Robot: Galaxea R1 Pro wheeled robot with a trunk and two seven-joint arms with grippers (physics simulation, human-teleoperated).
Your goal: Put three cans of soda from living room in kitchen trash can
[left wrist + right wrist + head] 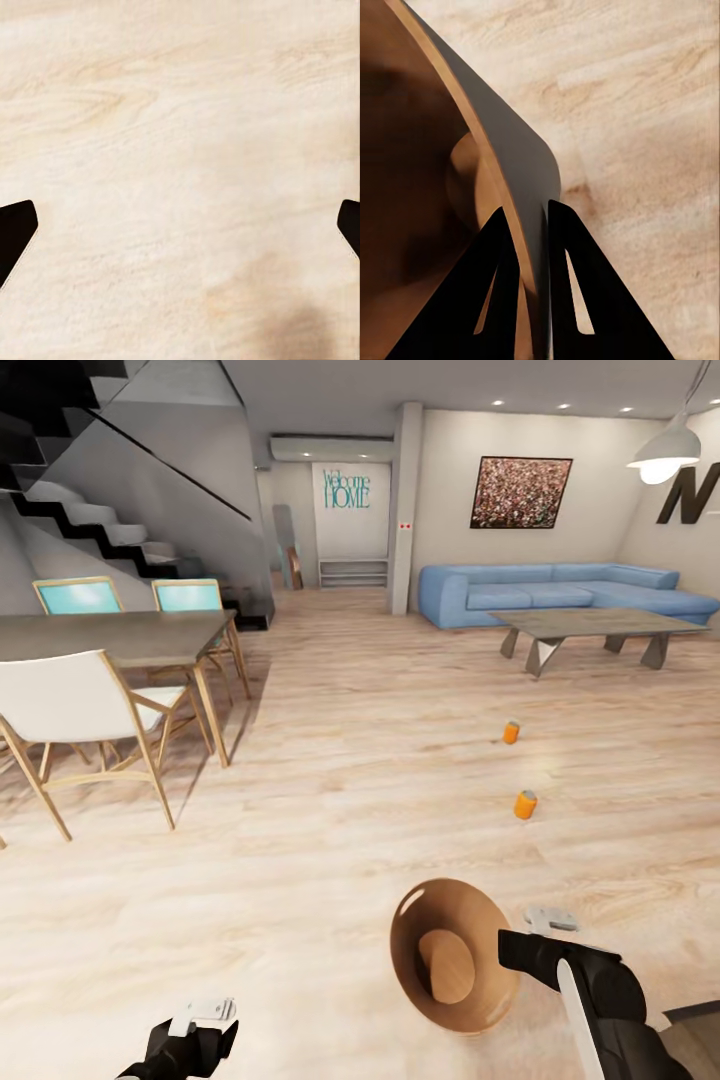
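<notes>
Closest to me, my right gripper (528,940) pinches the wall of the trash can (440,920): in the right wrist view one dark finger (491,292) sits inside the copper-brown bin and the other outside, pressed onto the thin rim (521,172) between them. From the head camera I see the bin tilted, its mouth turned up toward me and its round bottom showing inside; I cannot tell whether it touches the light wood floor (350,780).

My left gripper (202,1015) hangs low on the other side, well apart from the bin. Its wrist view gives me two dark fingertips (15,232) at opposite sides of the frame with bare floorboards between, so the fingers are spread wide and hold nothing.

Farther out on the floor, an orange soda can (525,804) stands alone, and a second orange soda can (511,732) stands beyond it, apart from the first and short of the coffee table (590,625).

To my left stands a dining table (110,635) with a white chair (80,710) on its near side and two teal-backed chairs (185,597) at its far edge. Behind the coffee table a light-blue corner sofa (560,592) lines the far wall under a framed picture (520,491). A black-and-white staircase (100,525) rises at the far left.
</notes>
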